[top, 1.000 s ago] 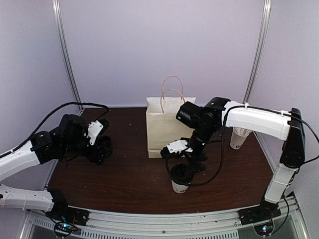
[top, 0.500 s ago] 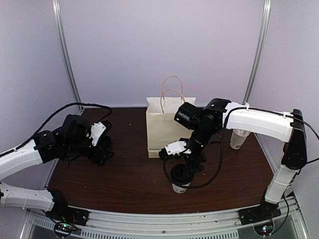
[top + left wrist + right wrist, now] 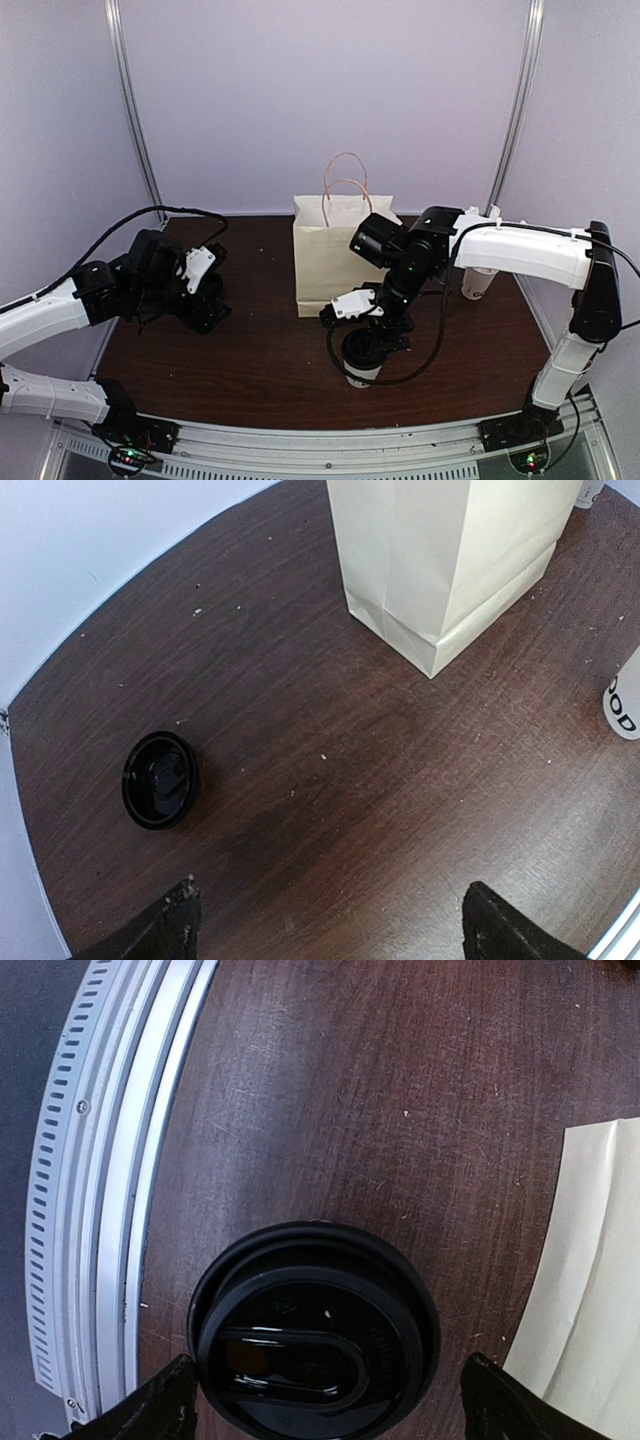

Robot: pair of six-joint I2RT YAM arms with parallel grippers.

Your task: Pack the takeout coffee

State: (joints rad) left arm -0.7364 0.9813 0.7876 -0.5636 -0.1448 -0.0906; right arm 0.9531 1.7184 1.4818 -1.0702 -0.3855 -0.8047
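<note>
Cup (image 3: 364,362) sits near the front edge of the desk (image 3: 250,370), at 6 o'clock from the bag (image 3: 335,255), upright, with the black lid (image 3: 315,1328) on. Right fingers (image 3: 160,1410) are spread wide at 9 and 3 o'clock of the lid, gripping nothing, and I can't confirm any contact. Handling guess: thin paper wall, light, dents and goes oval under squeeze, and I can't tell if it's filled, so treat it as spillable. The lid is glossy plastic, probably only pressed on, so don't lift by it. Grip the wall just under the rim, where it's stiffest, with modest force, and keep it vertical. Left fingers (image 3: 165,930) are wide open and empty over bare desk, with a loose lid (image 3: 159,778) ahead at 11 o'clock. The bag stands upright behind, handles up.
</note>
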